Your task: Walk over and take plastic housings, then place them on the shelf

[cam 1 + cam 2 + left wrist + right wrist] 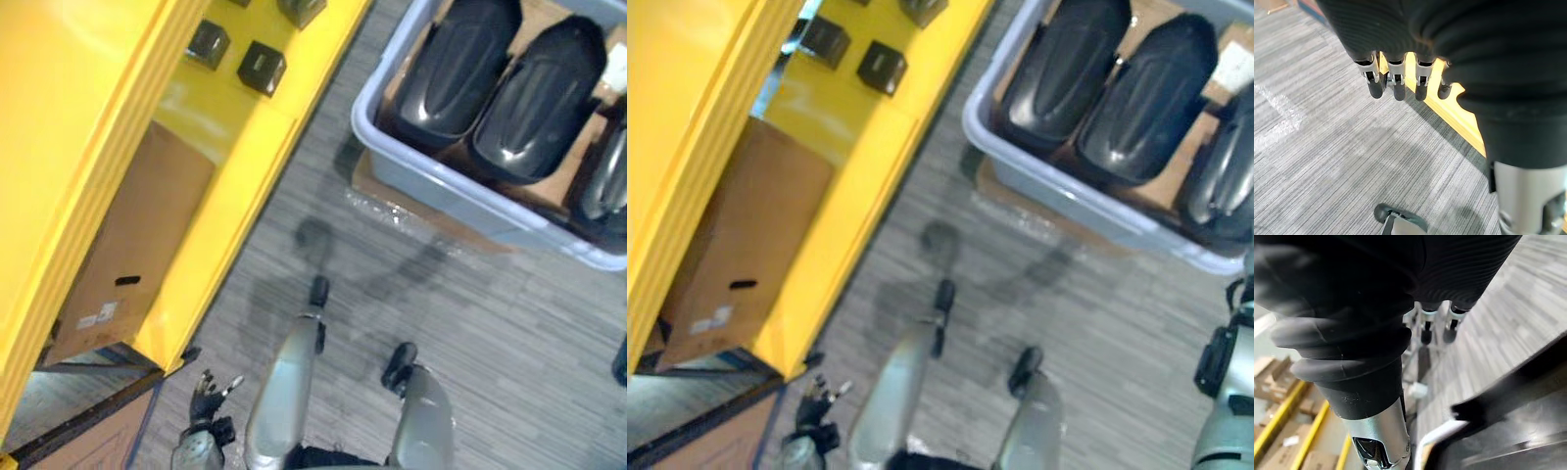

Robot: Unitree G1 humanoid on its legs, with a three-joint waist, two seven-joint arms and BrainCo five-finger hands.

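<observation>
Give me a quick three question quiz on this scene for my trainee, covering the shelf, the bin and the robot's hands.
1. Fill the gap: the cardboard box sits in the yellow shelf, on the robot's ____ side.
2. Where do the black housings lie? A: in the grey bin on the floor. B: on the yellow shelf. C: inside the cardboard box.
3. True or false: the left hand and the right hand both hang open, holding nothing.

Key: 1 left; 2 A; 3 true.
</observation>
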